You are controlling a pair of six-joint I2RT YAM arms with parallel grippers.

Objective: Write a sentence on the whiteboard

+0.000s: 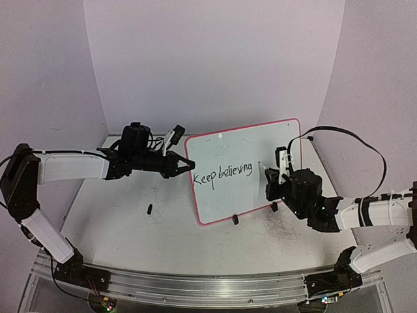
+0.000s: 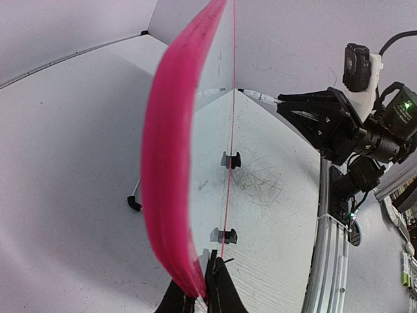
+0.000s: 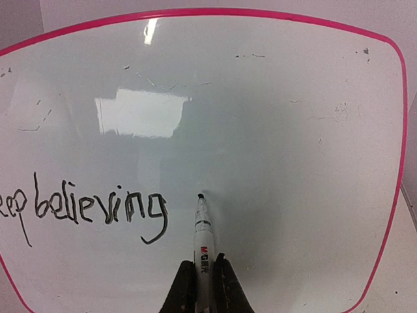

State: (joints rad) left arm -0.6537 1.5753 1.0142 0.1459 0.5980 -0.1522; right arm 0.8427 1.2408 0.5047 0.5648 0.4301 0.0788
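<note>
Right gripper (image 3: 203, 279): fingers closed on the barrel of a marker (image 3: 201, 236), which points away from the wrist with its black tip at the face of the whiteboard (image 3: 280, 130); actual contact cannot be confirmed. The tip lies just right of the last "g" of the sentence (image 3: 98, 207), a single line of thin black handwriting that reads "Keep believing" across the left and middle of the whiteboard, with bare white surface to the right of the tip. Left gripper (image 2: 203, 290): fingers pinched on the pink rim at the whiteboard's left edge. The whiteboard stands upright on its lower edge at the middle of the table (image 1: 117, 228), between the two arms, with two small black clips (image 1: 234, 220) along that edge. A small black piece (image 1: 150, 209) lies loose on the table, left of the whiteboard. Grey scribbles (image 1: 281, 228) mark the table beside the right arm.
</note>
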